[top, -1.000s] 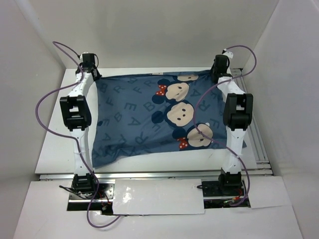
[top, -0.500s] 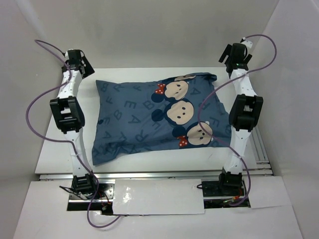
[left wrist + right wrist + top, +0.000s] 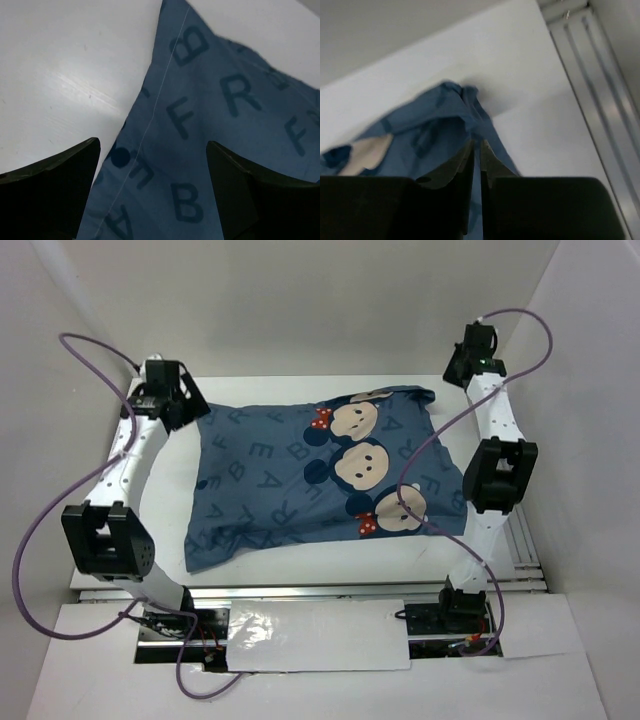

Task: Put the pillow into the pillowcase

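The dark blue pillowcase [image 3: 320,475], printed with letters and mouse faces, lies plump and flat on the white table [image 3: 300,562]. The pillow is hidden; no white cushion shows. My left gripper [image 3: 182,406] hangs open over the case's far left corner [image 3: 200,100], its fingers wide apart with only fabric below them [image 3: 153,146]. My right gripper [image 3: 463,364] is raised beside the far right corner [image 3: 455,107]. Its jaws stand shut to a thin slit [image 3: 477,143] and hold nothing; the bunched blue corner lies just beyond the tips.
White walls enclose the table at the back and on both sides. A metal rail [image 3: 520,530] runs along the right edge, also seen as the grooved rail [image 3: 600,75]. Purple cables [image 3: 45,490] loop off both arms.
Both grippers let go of the far corners. The left opened and its elbow swung down to the near left. The right rose, opened, then closed. The case settled flat.
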You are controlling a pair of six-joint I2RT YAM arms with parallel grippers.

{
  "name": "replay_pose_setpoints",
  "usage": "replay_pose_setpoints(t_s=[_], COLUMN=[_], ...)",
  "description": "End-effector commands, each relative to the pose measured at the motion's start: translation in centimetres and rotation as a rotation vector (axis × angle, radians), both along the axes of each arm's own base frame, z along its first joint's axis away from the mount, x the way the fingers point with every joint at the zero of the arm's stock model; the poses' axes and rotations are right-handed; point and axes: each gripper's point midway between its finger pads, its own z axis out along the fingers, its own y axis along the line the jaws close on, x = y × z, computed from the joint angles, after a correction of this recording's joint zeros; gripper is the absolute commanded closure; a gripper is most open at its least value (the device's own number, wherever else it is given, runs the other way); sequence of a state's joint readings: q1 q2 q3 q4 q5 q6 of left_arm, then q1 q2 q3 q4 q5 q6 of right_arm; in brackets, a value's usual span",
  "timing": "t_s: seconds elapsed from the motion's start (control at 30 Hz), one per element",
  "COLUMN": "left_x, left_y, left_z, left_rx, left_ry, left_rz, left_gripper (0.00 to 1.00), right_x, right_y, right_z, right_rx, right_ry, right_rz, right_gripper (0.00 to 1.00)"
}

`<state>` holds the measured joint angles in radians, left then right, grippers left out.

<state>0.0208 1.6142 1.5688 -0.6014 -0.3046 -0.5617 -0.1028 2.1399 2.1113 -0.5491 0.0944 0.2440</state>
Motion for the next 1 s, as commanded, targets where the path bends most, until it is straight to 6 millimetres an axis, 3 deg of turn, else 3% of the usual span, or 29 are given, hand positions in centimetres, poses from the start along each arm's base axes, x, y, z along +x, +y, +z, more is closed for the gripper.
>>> replay_pose_setpoints(t_s=[0.0,0.07,0.1,0.13,0.2,0.23,0.27,0.3,0.33,0.37,0.43,0.47,0.5,0.53,0.57,0.6,0.7,0.73,0.77,0.8,0.87,0.9,0.93,0.97], left_x=[-3.3,-3.8,-4.4,-4.8,-5.2,-5.5,-5.8,-5.8,-6.0,-6.0,-5.9,-5.9,-6.0,-6.0,-6.3,-6.3,-7.0,-7.3,-7.4,-8.0,-8.6,-9.2,-9.8,-10.1], left_y=[-0.4,-1.4,-3.0,-3.0,-3.8,-3.6,-3.3,-3.5,-3.3,-2.8,-2.4,-2.4,-2.4,-2.0,-2.0,-2.0,-1.6,-1.9,-2.1,-2.0,-2.8,-2.8,-3.3,-3.8], left_z=[-4.0,-3.3,-3.7,-4.5,-4.7,-4.8,-5.3,-5.3,-5.4,-5.8,-5.6,-5.6,-5.8,-5.8,-5.7,-5.3,-4.8,-4.6,-4.2,-3.6,-3.1,-3.3,-2.5,-2.3], left_rx=[-0.033,-0.059,-0.07,-0.07,-0.054,-0.038,-0.027,-0.019,-0.011,-0.01,-0.018,-0.018,-0.017,-0.023,-0.023,-0.023,-0.005,-0.004,-0.003,-0.004,-0.011,-0.011,-0.023,-0.032], left_ry=[0.087,0.037,0.028,0.048,0.04,0.044,0.056,0.055,0.067,0.077,0.082,0.082,0.1,0.098,0.11,0.11,0.118,0.121,0.105,0.087,0.065,0.068,0.037,0.026], left_rz=[0.045,0.006,-0.021,-0.02,-0.036,-0.036,-0.026,-0.027,-0.019,-0.006,0.013,0.013,0.013,0.029,0.029,0.029,0.046,0.037,0.041,0.041,0.024,0.024,0.019,0.011], left_gripper=[0.0,0.0,0.0,0.0,0.0,0.0,0.0,0.0,0.0,0.0,0.0,0.0,0.0,0.0,0.0,0.0,0.0,0.0,0.0,0.0,0.0,0.0,0.0,0.0], right_x=[-2.4,-1.6,-0.5,-0.5,1.5,2.5,4.3,5.4,6.4,8.6,10.2,11.4,12.6,12.2,12.9,13.0,12.6,12.3,11.5,10.5,8.8,7.0,5.6,3.9], right_y=[1.9,3.8,5.1,5.1,5.8,6.3,6.5,6.1,6.3,5.6,4.8,3.7,3.9,3.1,2.7,2.4,1.4,1.4,1.4,0.9,0.8,0.8,0.7,0.9], right_z=[-6.2,-7.1,-9.2,-9.2,-8.8,-11.3,-9.7,-9.8,-12.9,-10.4,-11.5,-10.6,-8.0,-9.6,-6.8,-6.1,-1.8,-0.6,2.4,1.5,2.3,4.2,2.5,4.9], right_rx=[0.046,0.058,0.082,0.083,0.127,0.156,0.166,0.198,0.221,0.227,0.311,0.326,0.356,0.373,0.361,0.351,0.295,0.279,0.256,0.248,0.224,0.213,0.211,0.192], right_ry=[0.184,0.166,0.175,0.175,0.131,0.151,0.093,0.072,0.1,-0.002,-0.048,-0.129,-0.237,-0.207,-0.299,-0.324,-0.388,-0.393,-0.42,-0.368,-0.327,-0.308,-0.244,-0.256], right_rz=[0.031,0.089,0.131,0.131,0.145,0.162,0.172,0.14,0.138,0.127,0.094,0.088,0.096,0.07,0.062,0.053,0.062,0.07,0.083,0.072,0.065,0.054,0.041,0.051], right_gripper=[0.85,0.85,0.85,0.87,0.91,0.91,0.91,0.91,0.91,0.91,0.91,0.91,0.84,0.78,0.73,0.63,0.01,0.01,0.01,0.01,0.01,0.01,0.01,0.01])
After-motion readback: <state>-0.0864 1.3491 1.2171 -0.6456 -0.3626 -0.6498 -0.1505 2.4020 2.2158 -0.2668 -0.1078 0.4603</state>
